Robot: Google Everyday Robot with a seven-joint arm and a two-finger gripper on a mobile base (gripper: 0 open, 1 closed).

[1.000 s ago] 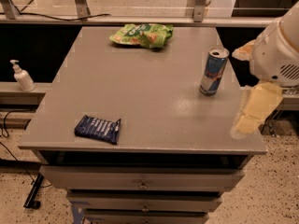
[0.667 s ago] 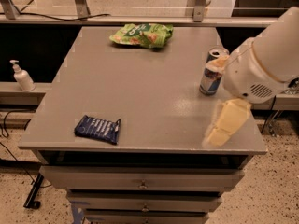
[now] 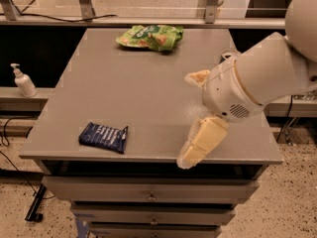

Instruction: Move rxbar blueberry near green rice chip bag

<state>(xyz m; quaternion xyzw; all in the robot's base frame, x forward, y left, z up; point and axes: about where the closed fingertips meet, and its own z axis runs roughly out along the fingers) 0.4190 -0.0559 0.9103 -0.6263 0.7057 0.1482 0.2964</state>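
Observation:
The rxbar blueberry [image 3: 104, 137] is a flat dark navy bar with pale lettering, lying near the front left edge of the grey table [image 3: 124, 88]. The green rice chip bag [image 3: 150, 37] is bright green and wrinkly, lying at the back middle of the table. My gripper [image 3: 188, 120] hangs over the front right part of the table, well to the right of the bar. Its two cream fingers are spread apart and hold nothing. One fingertip [image 3: 192, 154] reaches the table's front edge. The white arm [image 3: 257, 81] comes in from the right.
A drink can [image 3: 228, 55] at the right is almost wholly hidden behind the arm. A white pump bottle [image 3: 23, 81] stands on a ledge left of the table. Drawers [image 3: 151, 196] sit under the tabletop.
The arm and gripper have swung left and forward over the table, toward the front edge, covering the drink can. The bar and the bag have not moved.

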